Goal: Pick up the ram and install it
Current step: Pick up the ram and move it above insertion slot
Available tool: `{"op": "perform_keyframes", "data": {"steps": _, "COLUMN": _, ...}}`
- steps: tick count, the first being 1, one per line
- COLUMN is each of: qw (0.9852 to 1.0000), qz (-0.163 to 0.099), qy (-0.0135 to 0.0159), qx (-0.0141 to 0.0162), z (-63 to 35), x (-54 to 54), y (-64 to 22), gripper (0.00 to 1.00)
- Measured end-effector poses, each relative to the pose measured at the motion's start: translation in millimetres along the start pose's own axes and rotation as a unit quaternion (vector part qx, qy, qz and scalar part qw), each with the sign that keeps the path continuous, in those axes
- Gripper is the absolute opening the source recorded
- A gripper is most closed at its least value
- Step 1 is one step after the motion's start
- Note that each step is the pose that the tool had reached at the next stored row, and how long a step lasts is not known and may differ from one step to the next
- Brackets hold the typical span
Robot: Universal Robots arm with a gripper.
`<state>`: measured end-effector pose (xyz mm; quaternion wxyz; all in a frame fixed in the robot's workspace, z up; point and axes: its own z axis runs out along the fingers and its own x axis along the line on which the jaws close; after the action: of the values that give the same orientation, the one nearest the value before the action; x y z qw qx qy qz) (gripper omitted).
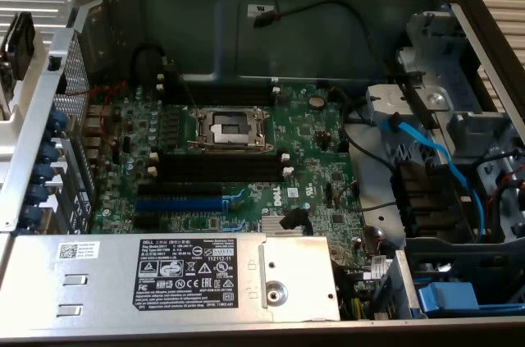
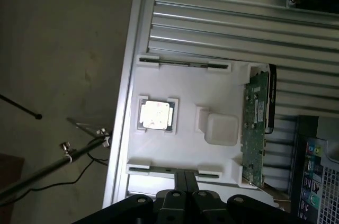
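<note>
- On the white moulded plastic tray (image 2: 185, 83), seen in the wrist view, long, thin, dark ram sticks are rested in holders along the tray's top and bottom edges.
- Between them, a square silver processor chip (image 2: 154, 114) is seated in a recess. A small white square block (image 2: 221, 128) is set between chip and expansion card.
- The black two-fingered gripper (image 2: 185, 176) is held over the tray's edge with its jaws clenched together, and nothing is grasped between them.
- The nearer ram stick is seen close by the fingertips, at the tray's bottom edge. Its long axis is laid roughly across the line along which the fingers point, so the jaws are judged not to be lined up over it.
- Inside the open case, in the exterior view, the long black memory slots with white end clips (image 1: 217, 165) are seen empty, just on the near side of the silver processor socket (image 1: 230, 127). Their long axis is laid from the exterior view's left to its right.
- The ram is judged not yet picked up.
</note>
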<state>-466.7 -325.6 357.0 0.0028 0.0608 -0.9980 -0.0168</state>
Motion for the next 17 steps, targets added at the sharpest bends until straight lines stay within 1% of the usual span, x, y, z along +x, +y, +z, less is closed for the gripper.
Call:
{"op": "perform_keyframes", "data": {"steps": 3, "qw": 1.0, "qz": 0.0, "qy": 0.0001, "qx": 0.0004, "z": 0.0, "x": 0.0, "y": 0.1, "gripper": 0.1}}
{"op": "perform_keyframes", "data": {"steps": 5, "qw": 1.0, "qz": -0.005, "qy": 0.0001, "qx": 0.002, "z": 0.1, "x": 0.1, "y": 0.5, "gripper": 0.1}}
{"op": "perform_keyframes", "data": {"steps": 7, "qw": 0.9997, "qz": -0.023, "qy": 0.0007, "qx": 0.0021, "z": 0.0, "x": 0.2, "y": 0.4, "gripper": 0.1}}
{"op": "perform_keyframes", "data": {"steps": 9, "qw": 0.9992, "qz": -0.041, "qy": 0.0012, "qx": 0.0022, "z": 0.0, "x": 0.1, "y": 0.5, "gripper": 0.1}}
{"op": "perform_keyframes", "data": {"steps": 12, "qw": 0.9977, "qz": -0.068, "qy": 0.0021, "qx": 0.0022, "z": 0.0, "x": 0.1, "y": 0.5, "gripper": 0.1}}
{"op": "perform_keyframes", "data": {"steps": 14, "qw": 0.9962, "qz": -0.087, "qy": 0.0027, "qx": 0.0023, "z": 0.0, "x": 0.1, "y": 0.5, "gripper": 0.1}}
{"op": "perform_keyframes", "data": {"steps": 17, "qw": 0.9934, "qz": -0.115, "qy": 0.0036, "qx": 0.0024, "z": 0.0, "x": 0.1, "y": 0.5, "gripper": 0.1}}
